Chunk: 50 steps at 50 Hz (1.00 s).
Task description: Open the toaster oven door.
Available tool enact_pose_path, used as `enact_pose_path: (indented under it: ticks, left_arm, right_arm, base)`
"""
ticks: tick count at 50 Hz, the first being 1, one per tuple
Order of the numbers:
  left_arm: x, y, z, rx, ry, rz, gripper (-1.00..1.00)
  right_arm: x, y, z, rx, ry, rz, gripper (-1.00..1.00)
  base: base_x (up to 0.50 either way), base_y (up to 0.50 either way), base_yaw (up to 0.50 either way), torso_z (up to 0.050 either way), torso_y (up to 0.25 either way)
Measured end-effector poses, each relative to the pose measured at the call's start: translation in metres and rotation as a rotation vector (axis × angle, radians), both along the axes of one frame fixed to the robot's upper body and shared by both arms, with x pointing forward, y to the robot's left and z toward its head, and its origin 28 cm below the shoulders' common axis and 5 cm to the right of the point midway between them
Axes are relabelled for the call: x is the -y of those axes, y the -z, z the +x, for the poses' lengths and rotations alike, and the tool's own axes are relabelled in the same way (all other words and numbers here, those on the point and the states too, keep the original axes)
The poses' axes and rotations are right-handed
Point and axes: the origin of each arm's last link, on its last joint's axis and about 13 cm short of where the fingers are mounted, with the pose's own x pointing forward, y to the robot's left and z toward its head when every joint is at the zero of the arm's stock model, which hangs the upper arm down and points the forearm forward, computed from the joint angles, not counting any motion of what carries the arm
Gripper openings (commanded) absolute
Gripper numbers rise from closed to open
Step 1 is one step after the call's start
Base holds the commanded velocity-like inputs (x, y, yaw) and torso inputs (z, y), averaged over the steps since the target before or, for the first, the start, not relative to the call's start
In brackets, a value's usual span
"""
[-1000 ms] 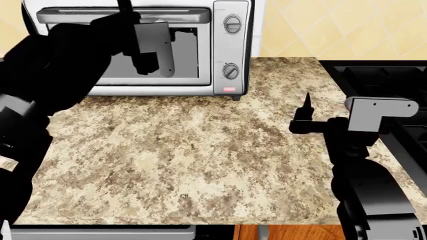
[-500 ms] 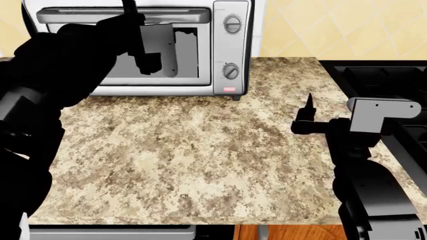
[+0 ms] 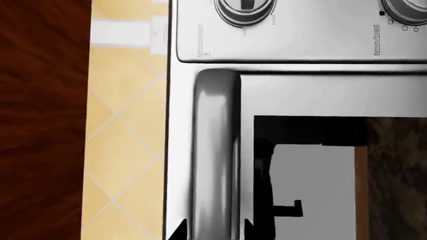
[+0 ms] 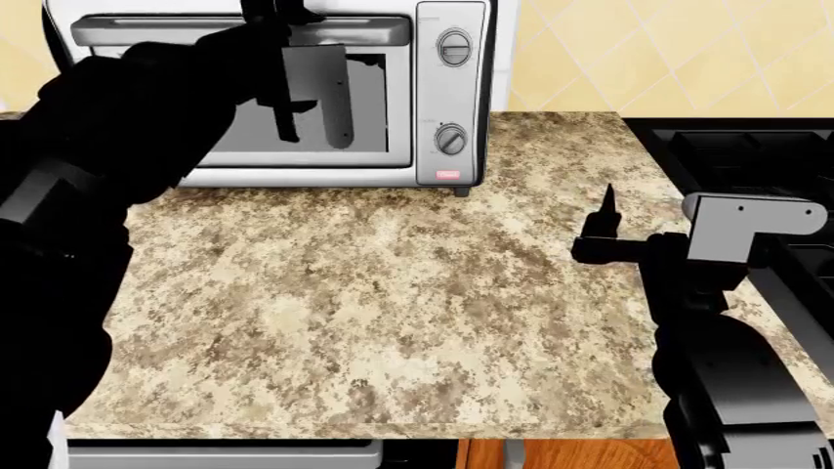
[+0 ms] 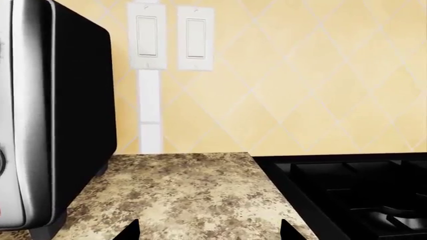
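The toaster oven (image 4: pixel 450 93) stands at the back of the counter, and its toaster oven door (image 4: pixel 378 117) looks closed. My left gripper (image 4: pixel 268 15) is up at the door's silver bar handle (image 4: pixel 378 29). In the left wrist view the handle (image 3: pixel 215 150) runs between the two black fingertips (image 3: pixel 175 232). They straddle it closely, so my left gripper (image 3: pixel 211 231) is open around the bar. My right gripper (image 4: pixel 603 220) hovers open over the counter, right of the oven, holding nothing. The right wrist view shows the oven's black side (image 5: pixel 73 115) and the right gripper (image 5: pixel 208 232) with its tips wide apart.
The speckled countertop (image 4: pixel 391 293) stretches in front of the oven. A black stove (image 4: pixel 743 156) borders it on the right, close to my right arm. Two wall switches (image 5: pixel 170 37) sit on the yellow tiled wall behind. The oven's knobs (image 3: pixel 245 7) lie just beyond the handle's end.
My left arm has shifted a little, bringing its gripper to the right along the door handle. The right arm has barely moved.
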Motion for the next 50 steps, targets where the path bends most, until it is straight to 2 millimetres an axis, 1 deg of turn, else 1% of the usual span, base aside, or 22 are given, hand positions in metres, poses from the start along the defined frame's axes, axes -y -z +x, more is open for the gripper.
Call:
enact_pose_path:
  ticks: [20,50]
  left_arm:
    - [-0.004,-0.001,-0.003,0.001,0.023,0.000,-1.00]
    - [-0.014,0.003,-0.044,-0.019,0.087,0.038,-1.00]
  right_arm:
    - [0.000,-0.001,-0.001,0.007,0.001,0.006,1.00]
    - [-0.002,-0.008,-0.003,0.024,-0.007,0.009,1.00]
  base:
    - [0.00,0.00,0.00,0.000,0.000]
    - [0.00,0.00,0.00,0.000,0.000]
